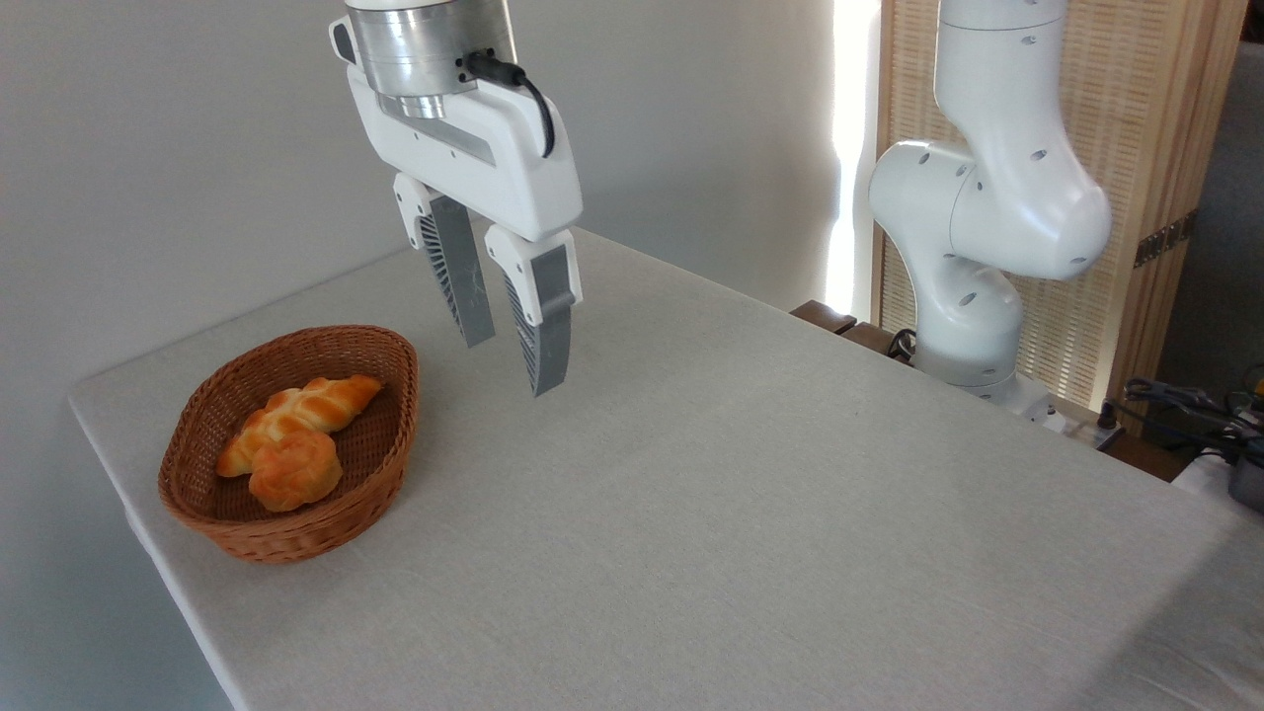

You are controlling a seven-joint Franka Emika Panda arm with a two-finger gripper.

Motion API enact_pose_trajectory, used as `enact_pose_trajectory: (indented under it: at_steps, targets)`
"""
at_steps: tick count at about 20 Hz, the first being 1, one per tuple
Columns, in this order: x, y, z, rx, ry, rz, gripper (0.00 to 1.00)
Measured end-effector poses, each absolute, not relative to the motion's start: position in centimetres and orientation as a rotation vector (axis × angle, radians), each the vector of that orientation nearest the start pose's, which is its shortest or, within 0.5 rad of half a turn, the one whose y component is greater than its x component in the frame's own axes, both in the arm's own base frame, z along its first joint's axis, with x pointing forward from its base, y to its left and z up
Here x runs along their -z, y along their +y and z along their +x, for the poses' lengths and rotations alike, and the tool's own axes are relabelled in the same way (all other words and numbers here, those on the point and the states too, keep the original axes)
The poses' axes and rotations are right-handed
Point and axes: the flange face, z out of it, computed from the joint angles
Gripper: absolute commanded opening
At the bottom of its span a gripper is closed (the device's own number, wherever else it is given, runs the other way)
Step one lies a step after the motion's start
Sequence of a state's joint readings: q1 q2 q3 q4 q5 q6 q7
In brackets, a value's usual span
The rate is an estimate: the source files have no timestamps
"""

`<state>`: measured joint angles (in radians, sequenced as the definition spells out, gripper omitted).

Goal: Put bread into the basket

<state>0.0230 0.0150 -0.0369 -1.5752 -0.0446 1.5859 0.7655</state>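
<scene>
**Bread resting in the basket, gripper hanging empty above the bench**

Pale cloth on the bench is filling the foreground, bare on the near side. The gripper is being held in the air above it, well clear of the cloth, with its two grey ribbed fingers set moderately apart and pointing down. Nothing is being gripped or touched between them.

To the left of the gripper, and lower, the basket is sitting near the bench's left edge. The bread is lying inside it, slanting across the woven floor with one pointed end toward the far rim. A small round bun is lying against its near side, touching it.

The task is being judged as done, since the loaf is already held by the basket. Were it to be lifted again, it is being judged light and probably soft, with a smooth glazed-looking crust that could slip. A hold across the middle of its length, fingers closing on the two long sides, is being judged safest; the tapered ends would be poorly gripped. The arm's white base is standing at the far right.
</scene>
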Motion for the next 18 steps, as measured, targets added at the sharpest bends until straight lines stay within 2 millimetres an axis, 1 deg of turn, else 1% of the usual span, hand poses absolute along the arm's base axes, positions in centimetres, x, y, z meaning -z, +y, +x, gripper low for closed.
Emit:
enact_pose_trajectory:
  at_steps: [2,7,11,13,16,18]
  targets:
    - [-61.6,-0.4,56.0,0.022,1.187,-2.956,1.00]
    - [-61.6,0.0,56.0,0.020,1.175,-2.961,1.00]
    - [-61.7,0.8,55.9,0.026,1.152,-2.971,1.00]
    - [-62.0,0.3,55.8,0.034,1.167,-2.968,1.00]
    - [-62.1,-1.5,55.7,0.037,1.212,-2.950,1.00]
    - [-62.2,-1.9,55.7,0.039,1.222,-2.946,1.00]
